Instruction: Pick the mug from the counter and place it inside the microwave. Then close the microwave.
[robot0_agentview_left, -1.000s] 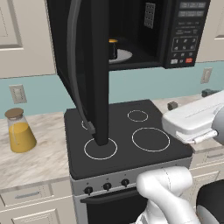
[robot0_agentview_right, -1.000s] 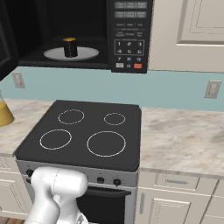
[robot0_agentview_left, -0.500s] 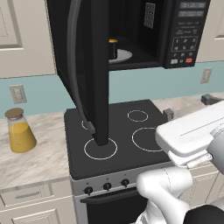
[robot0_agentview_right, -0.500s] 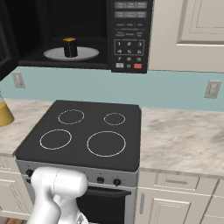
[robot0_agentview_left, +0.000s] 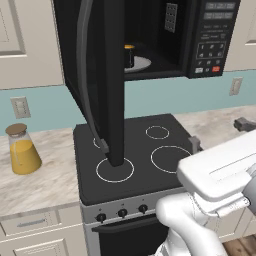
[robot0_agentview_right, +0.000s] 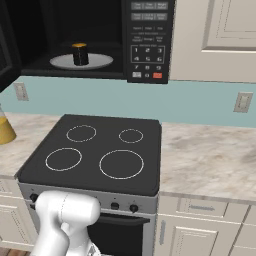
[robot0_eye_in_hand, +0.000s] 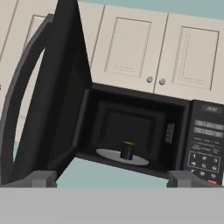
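black mug (robot0_agentview_right: 80, 54) upright inside microwave (robot0_agentview_right: 148, 40), door open

- The mug (robot0_agentview_right: 80, 53) stood on the plate (robot0_agentview_right: 102, 61) inside the microwave (robot0_agentview_right: 150, 40).
- The stovetop (robot0_agentview_right: 95, 155) lay below.
- The flask (robot0_agentview_left: 21, 150) stood on the counter (robot0_agentview_left: 45, 175), left of the stovetop.

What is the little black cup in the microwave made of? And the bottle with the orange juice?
The small black cylindrical mug on the white round plate looks like matte glazed ceramic, though plastic is possible: it is dull, with no shine. The flask of orange liquid looks like clear glass, since the liquid shows through; its brown top looks like cork.
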